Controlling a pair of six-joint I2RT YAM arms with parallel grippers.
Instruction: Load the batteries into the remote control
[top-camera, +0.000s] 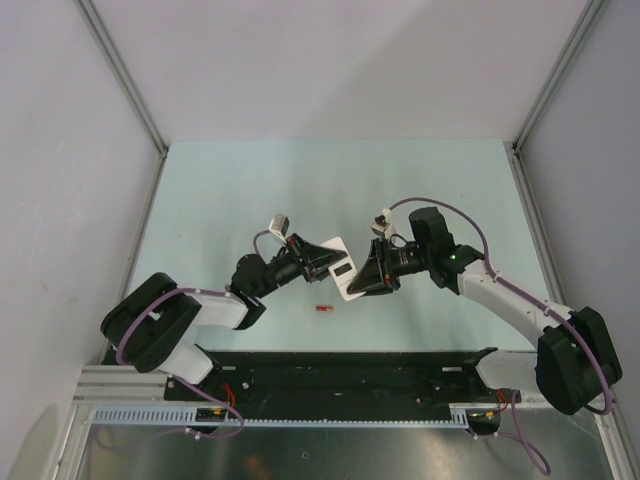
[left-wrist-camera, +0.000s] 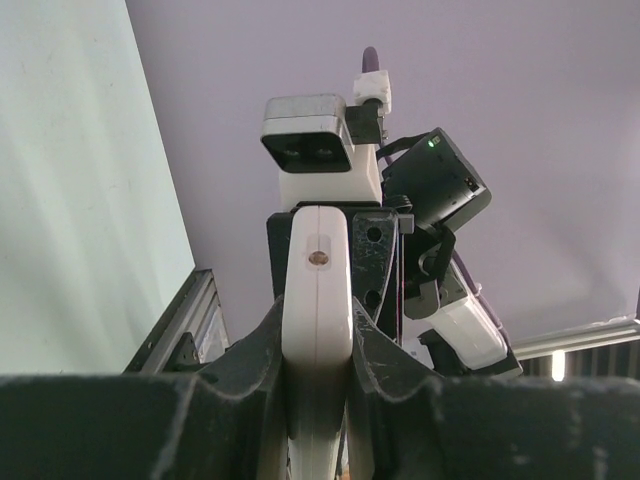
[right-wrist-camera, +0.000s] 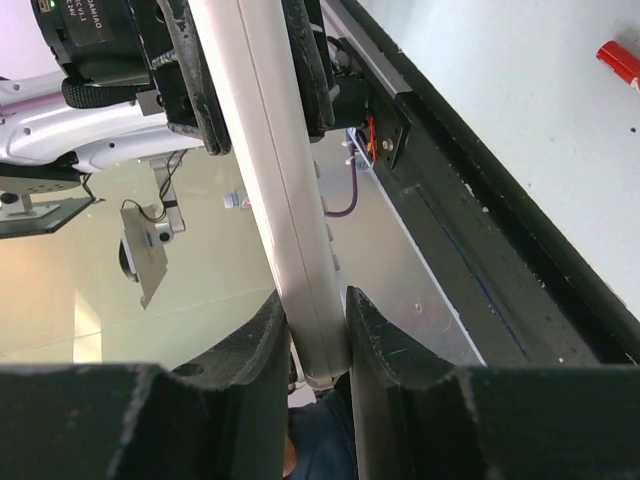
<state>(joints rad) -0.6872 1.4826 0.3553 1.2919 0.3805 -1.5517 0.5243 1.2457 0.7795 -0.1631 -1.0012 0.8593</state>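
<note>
Left hand, right hand grip one remote control; one red battery.

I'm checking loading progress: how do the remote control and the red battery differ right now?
The remote control is clamped by the left gripper and right gripper; the red battery lies loose on the table, untouched. The remote control is a long white bar; the red battery is tiny and red. Both are slim.

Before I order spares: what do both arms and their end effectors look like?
The left arm and right arm have white links, black joints and looping purple cables. The left end effector and right end effector are black and two-fingered. A green light shows on the right arm.
</note>
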